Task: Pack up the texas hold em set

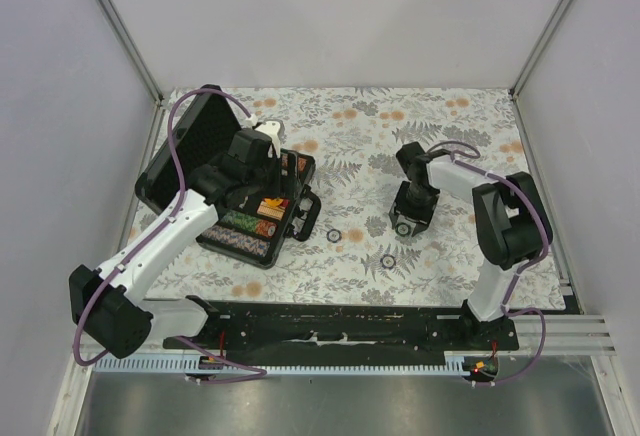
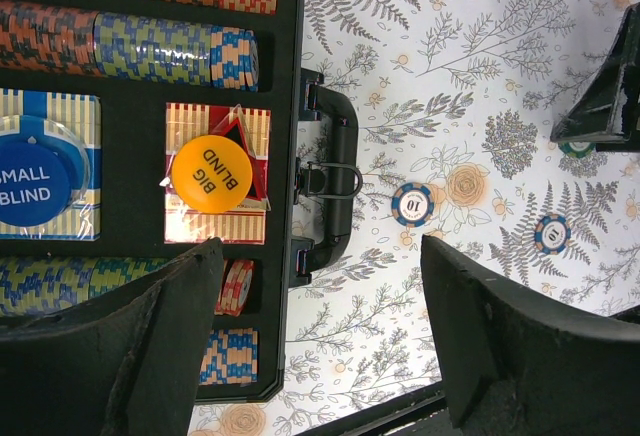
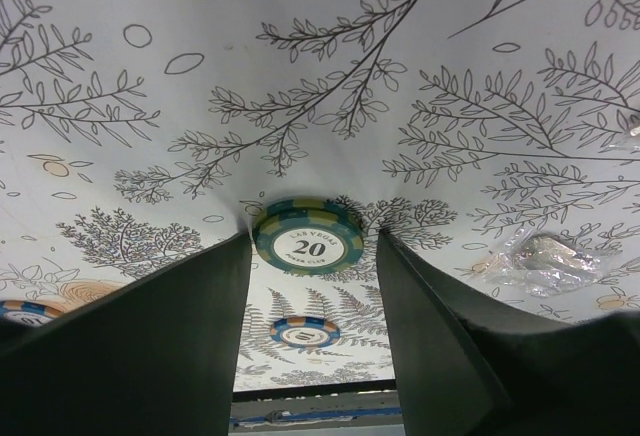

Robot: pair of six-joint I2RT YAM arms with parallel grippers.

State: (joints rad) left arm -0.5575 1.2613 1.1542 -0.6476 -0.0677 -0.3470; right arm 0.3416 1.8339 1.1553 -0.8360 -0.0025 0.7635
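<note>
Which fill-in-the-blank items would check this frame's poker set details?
The chip between the right gripper's jaws is marked ___.
The orange button in the case reads ___ BLIND.
The case's lid stands ___.
The blue button reads ___ BLIND.
Missing: 20; BIG; open; SMALL.
</note>
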